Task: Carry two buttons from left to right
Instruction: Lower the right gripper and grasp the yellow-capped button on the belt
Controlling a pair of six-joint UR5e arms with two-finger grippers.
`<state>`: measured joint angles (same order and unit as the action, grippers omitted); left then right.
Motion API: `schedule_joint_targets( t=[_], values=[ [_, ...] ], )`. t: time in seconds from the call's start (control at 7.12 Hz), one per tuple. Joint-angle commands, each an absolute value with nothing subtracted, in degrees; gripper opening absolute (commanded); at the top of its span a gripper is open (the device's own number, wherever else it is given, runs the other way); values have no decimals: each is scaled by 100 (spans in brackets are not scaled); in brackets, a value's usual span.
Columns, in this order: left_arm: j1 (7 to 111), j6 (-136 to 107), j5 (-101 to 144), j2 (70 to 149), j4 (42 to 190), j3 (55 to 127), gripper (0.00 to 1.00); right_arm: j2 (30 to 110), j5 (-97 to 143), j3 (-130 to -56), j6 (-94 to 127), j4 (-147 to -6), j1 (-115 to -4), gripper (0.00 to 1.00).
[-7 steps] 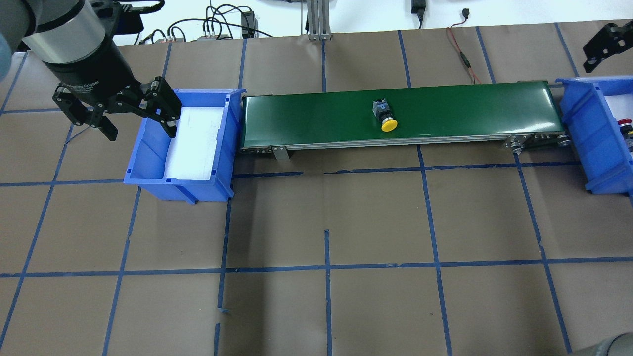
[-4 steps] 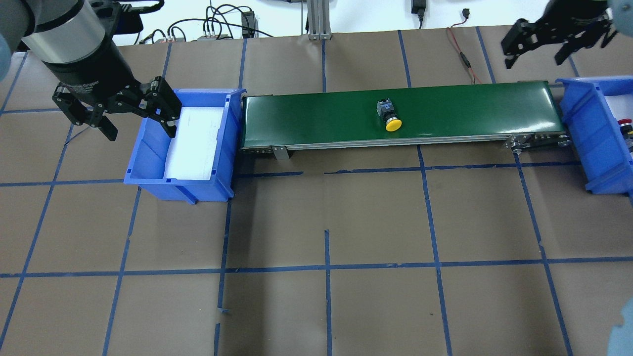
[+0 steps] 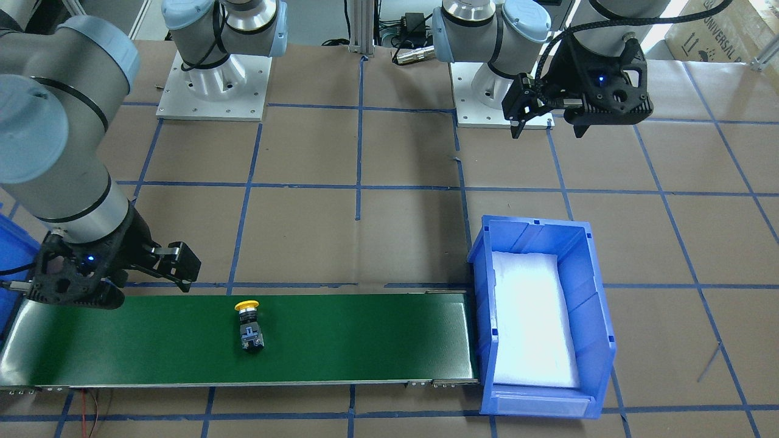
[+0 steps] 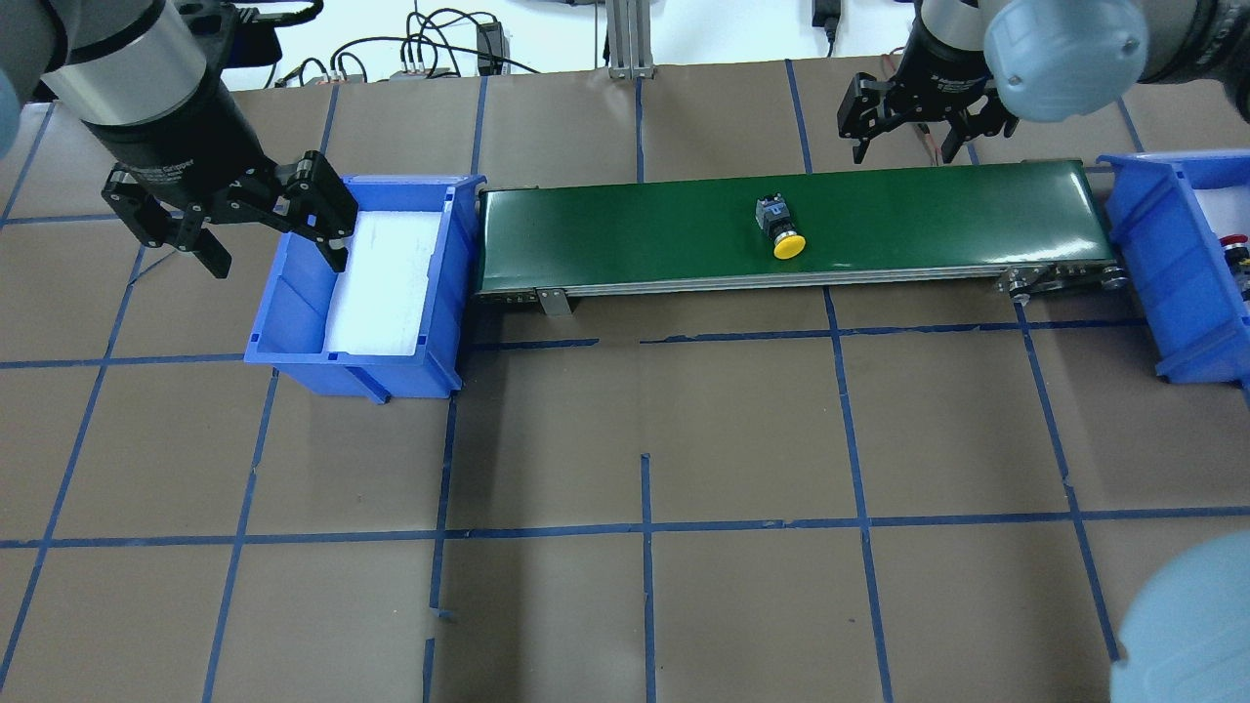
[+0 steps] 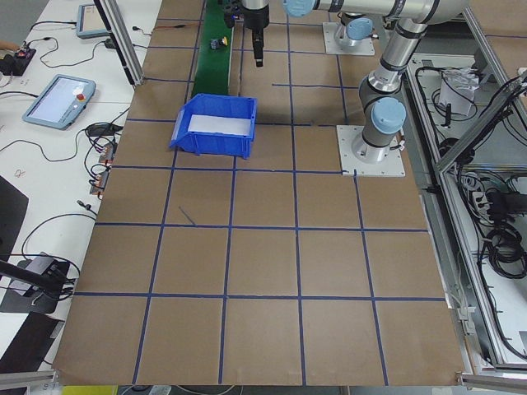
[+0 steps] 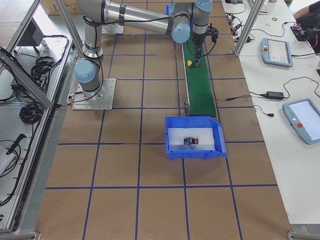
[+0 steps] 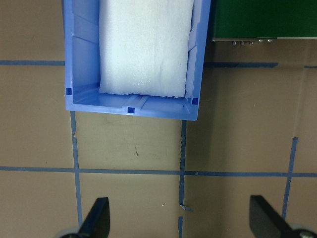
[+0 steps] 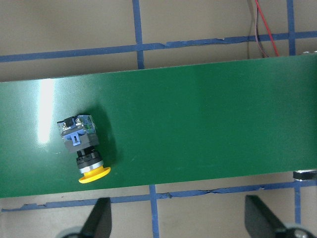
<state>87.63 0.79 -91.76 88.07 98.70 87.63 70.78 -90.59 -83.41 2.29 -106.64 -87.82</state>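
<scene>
The yellow button (image 4: 782,230) lies on its side on the green conveyor belt (image 4: 928,215), cap toward the robot. It also shows in the right wrist view (image 8: 81,148) and the front view (image 3: 249,326). The red button (image 6: 191,142) lies in the right blue bin (image 4: 1143,225); only its edge (image 4: 1238,256) shows overhead. My right gripper (image 4: 908,144) is open and empty, high over the belt's far edge, right of the yellow button. My left gripper (image 4: 276,256) is open and empty over the near rim of the left blue bin (image 4: 293,327).
The left bin holds only a white foam pad (image 4: 386,283). The belt runs between the two bins. Cables and a red wire (image 4: 913,107) lie at the table's far edge. The brown table has blue tape lines.
My right arm has swung in from the far right to above the belt's far edge. The yellow button has travelled to the right on the belt. My left arm has not moved.
</scene>
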Motion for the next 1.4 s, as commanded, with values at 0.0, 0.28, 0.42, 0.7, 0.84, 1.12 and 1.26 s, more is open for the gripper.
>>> schedule_joint_targets(
  t=[0.0,0.28,0.42,0.7,0.84,1.12,1.26],
  values=[
    [8763,79,-9176,8807,9870,8763,100,6647,-9044,-8437,483,-11159,-8947,94],
    [8763,79,-9176,8807,9870,8763,100,6522,-8992,-8822,570,-11818,-8947,94],
    [8763,79,-9176,8807,9870,8763,100,6365,-8704,-8903,728,-12013,-8956,93],
    [8763,79,-9176,8807,9870,8763,100,6293,-8684,-8912,756,-12050,-9026,93],
    [8763,79,-9176,8807,9870,8763,100,6215,-8675,-8912,634,-12050,-9026,91],
    [8754,79,-9176,8807,9870,8763,100,6170,-8666,-8938,633,-12050,-9026,92],
    [8754,79,-9176,8807,9870,8763,100,6135,-8457,-8991,624,-12041,-9026,91]
  ],
)
